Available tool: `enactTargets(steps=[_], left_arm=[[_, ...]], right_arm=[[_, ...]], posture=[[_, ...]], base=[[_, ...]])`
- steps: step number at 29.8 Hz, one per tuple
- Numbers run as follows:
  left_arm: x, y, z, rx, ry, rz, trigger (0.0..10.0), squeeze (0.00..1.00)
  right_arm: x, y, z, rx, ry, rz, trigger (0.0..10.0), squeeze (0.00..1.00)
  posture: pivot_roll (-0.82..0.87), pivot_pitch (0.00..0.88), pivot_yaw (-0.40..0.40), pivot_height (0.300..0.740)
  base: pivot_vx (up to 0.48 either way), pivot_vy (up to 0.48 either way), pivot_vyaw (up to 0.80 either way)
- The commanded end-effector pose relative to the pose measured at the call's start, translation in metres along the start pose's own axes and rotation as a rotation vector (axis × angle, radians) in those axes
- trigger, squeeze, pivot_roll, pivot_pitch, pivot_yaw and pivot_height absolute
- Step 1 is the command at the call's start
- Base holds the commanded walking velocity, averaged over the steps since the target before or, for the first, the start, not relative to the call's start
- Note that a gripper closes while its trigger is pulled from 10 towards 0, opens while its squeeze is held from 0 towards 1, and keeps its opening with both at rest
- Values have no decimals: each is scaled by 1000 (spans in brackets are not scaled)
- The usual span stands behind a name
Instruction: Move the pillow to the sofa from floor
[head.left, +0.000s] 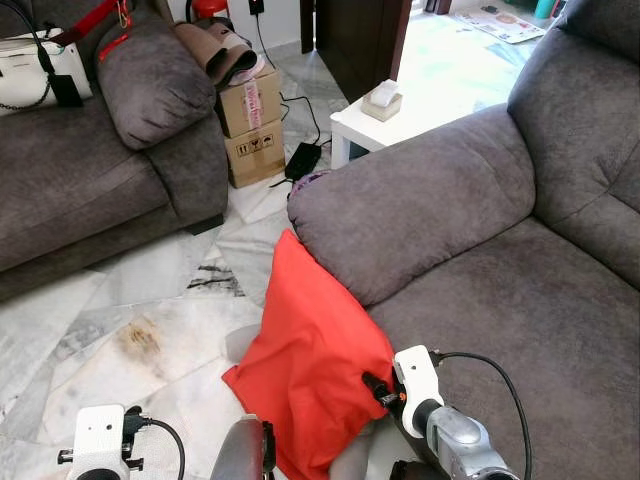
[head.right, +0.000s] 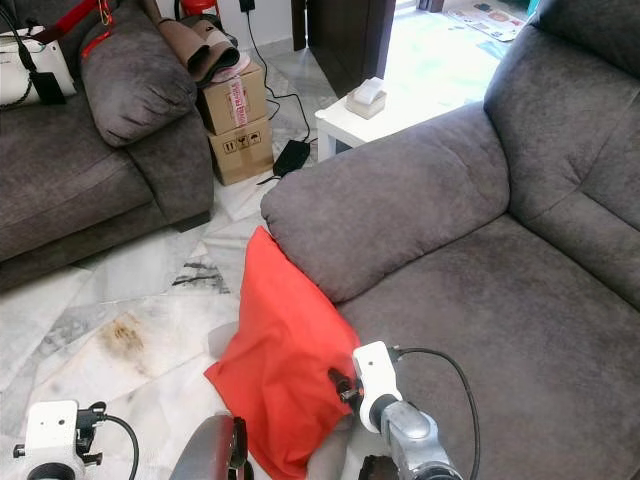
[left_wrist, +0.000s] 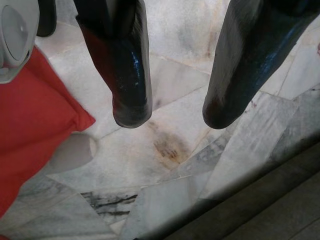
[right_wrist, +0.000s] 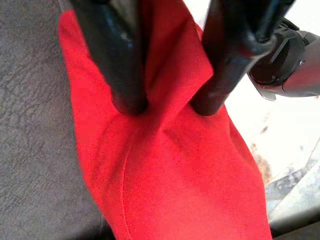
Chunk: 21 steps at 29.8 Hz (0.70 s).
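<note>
Now right claw (right_wrist: 167, 107) pinching red pillow (head.left: 312, 360), against sofa (head.left: 480, 260)

Marble floor (head.left: 150, 300), grey couches, white side table (head.left: 375, 125).

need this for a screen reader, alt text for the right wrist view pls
The right tool presses its two black fingers into a red pillow, bunching the fabric between them. Grey sofa lies beside the pillow, pale marble floor on the other side.

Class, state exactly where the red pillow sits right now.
The red pillow leans against the front of the grey sofa, below its armrest, low centre in the head views; the right gripper presses into its fabric.
</note>
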<state>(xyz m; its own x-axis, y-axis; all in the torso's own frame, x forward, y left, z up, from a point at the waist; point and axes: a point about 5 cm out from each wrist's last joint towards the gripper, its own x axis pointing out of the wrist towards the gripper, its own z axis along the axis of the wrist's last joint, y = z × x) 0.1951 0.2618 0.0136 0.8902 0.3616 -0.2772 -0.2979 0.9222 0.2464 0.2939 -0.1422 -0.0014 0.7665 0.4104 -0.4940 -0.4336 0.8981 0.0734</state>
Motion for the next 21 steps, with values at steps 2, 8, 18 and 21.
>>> enactTargets(steps=[2, 8, 18, 21], left_arm=[[-2, 2, -5, 16, 28, -1, 10000, 0], [1, -1, -3, 7, 23, -4, 10000, 0], [3, -1, -2, 4, 18, 1, 10000, 0], [3, -1, -1, 4, 17, 1, 10000, 0]], right_arm=[[-2, 3, -9, 20, 21, 6, 0, 0], [-1, 2, -8, 19, 24, 9, 0, 0], [-1, 4, -8, 26, 24, 16, 0, 0], [-1, 3, -7, 29, 24, 13, 0, 0]], posture=[[181, 206, 33, 623], [178, 209, 30, 623], [178, 210, 31, 623], [178, 208, 32, 623]], base=[[0, 0, 0], [0, 0, 0], [0, 0, 0], [0, 0, 0]])
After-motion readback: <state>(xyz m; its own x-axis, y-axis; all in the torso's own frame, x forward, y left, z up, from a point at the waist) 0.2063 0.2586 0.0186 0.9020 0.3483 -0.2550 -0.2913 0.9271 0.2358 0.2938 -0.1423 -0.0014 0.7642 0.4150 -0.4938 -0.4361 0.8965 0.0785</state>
